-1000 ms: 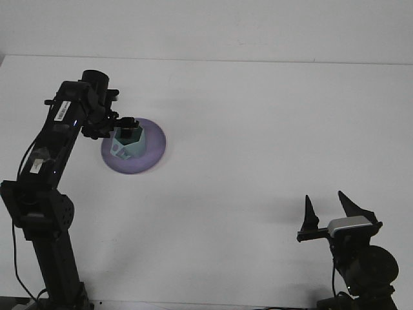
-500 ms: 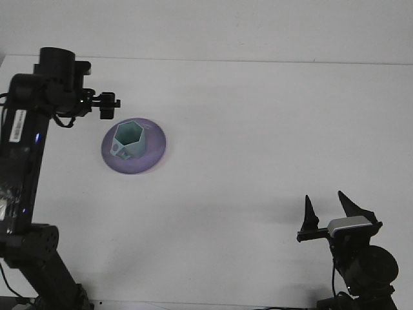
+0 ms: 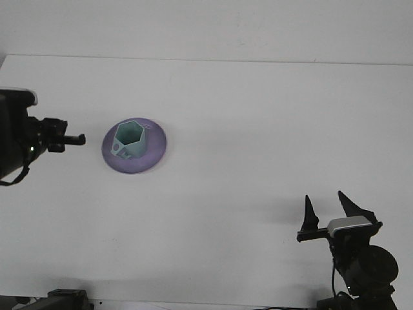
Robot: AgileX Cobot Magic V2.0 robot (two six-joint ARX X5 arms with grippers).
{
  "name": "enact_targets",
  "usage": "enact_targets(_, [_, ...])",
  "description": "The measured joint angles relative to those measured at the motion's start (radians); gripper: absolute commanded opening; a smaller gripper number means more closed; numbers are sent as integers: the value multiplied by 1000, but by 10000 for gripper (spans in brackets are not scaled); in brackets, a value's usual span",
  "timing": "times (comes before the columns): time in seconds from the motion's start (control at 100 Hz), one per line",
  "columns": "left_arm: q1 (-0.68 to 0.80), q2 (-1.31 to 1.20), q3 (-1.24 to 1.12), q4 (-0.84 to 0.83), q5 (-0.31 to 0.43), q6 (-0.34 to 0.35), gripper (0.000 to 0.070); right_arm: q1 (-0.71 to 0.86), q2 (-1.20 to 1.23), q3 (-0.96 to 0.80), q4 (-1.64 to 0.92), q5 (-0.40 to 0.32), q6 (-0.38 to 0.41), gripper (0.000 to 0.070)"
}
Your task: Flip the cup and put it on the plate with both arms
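Note:
A pale teal hexagonal cup [image 3: 128,139] stands upright with its mouth up on the purple plate [image 3: 155,152], left of the table's middle. My left gripper [image 3: 70,139] is at the far left edge, a short way left of the plate and apart from it, seen end-on. My right gripper [image 3: 329,208] rests at the lower right, far from the cup, open with nothing between its two black fingers.
The white table [image 3: 258,129] spreads around the plate, with its back edge near the top of the view. The right arm's base [image 3: 364,268] sits at the lower right corner.
My left gripper has let go of the cup, left it on the plate and drawn back to the left and down. The right arm has not moved.

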Motion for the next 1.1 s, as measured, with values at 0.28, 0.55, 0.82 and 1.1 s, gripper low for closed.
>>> enact_targets(0.28, [0, -557, -801, 606, -14, 16, 14, 0, 0, 0, 0, 5, 0, 534])
enact_targets(0.55, [0, -897, -1338, 864, -14, 11, 14, 0, 0, 0, 0, 26, 0, 534])
enact_targets(0.82, [0, -928, -1365, 891, -16, -2, 15, 0, 0, 0, 0, 29, -2, 535])
enact_targets(1.1, [0, -938, -1365, 886, -16, -7, 15, 0, 0, 0, 0, 29, -2, 535])
